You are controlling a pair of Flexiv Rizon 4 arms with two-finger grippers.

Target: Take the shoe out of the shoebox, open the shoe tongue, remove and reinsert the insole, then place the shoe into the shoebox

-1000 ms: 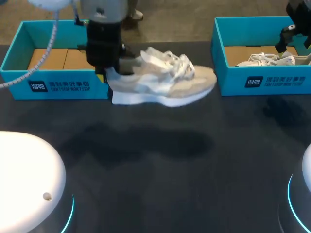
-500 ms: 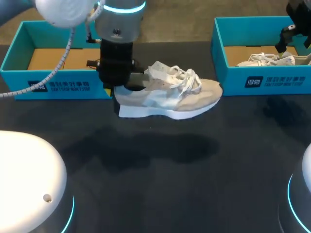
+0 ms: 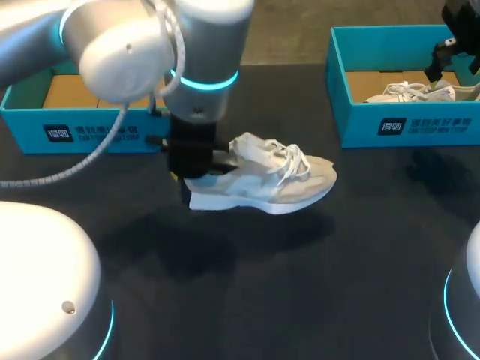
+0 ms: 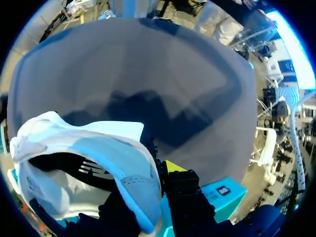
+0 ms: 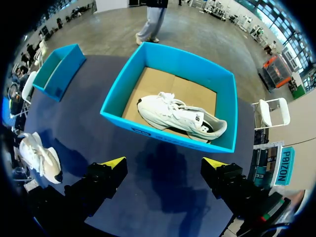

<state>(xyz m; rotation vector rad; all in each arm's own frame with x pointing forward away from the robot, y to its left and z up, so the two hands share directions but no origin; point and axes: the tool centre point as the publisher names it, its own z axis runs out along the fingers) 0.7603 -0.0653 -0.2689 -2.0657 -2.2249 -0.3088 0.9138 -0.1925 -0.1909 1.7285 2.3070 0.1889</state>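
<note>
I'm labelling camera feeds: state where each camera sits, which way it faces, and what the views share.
Head: above and behind, looking down on the table; left arm shows, left gripper holding the shoe.
Left wrist: on the left arm, facing past its gripper at the shoe's heel and the table.
Right wrist: above the right box, facing down; right gripper open.
Shared: all three show the shoe; head and right wrist also show the right box.

Over table (image 3: 300, 285) middle: shoe (image 3: 262, 184), between left shoebox (image 3: 90, 133) and right shoebox (image 3: 405, 124); second shoe (image 3: 409, 91) inside right shoebox.
</note>
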